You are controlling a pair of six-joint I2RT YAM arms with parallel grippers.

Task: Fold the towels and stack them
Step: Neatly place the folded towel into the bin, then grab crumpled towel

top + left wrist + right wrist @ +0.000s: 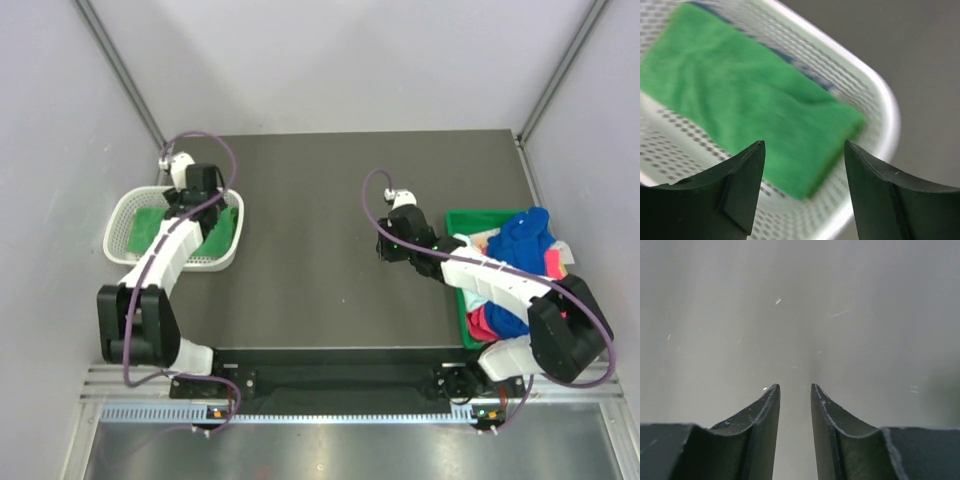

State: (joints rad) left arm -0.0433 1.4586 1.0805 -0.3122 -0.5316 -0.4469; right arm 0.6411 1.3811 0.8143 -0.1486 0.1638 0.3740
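— Left black two-finger gripper (804, 150)? Hung open, empty, above the folded green cloth towel (740, 90) lying in the white mesh basket (888, 107).
— Right black gripper (795, 389)? Narrowly parted, gripping nothing. Best to have lifted the left straight up, fold undisturbed.

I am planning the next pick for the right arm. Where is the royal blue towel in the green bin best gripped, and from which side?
Probably its raised bunched top, from straight above. The royal blue towel lies crumpled on top of the other towels, and the green bin wall blocks a low side approach.
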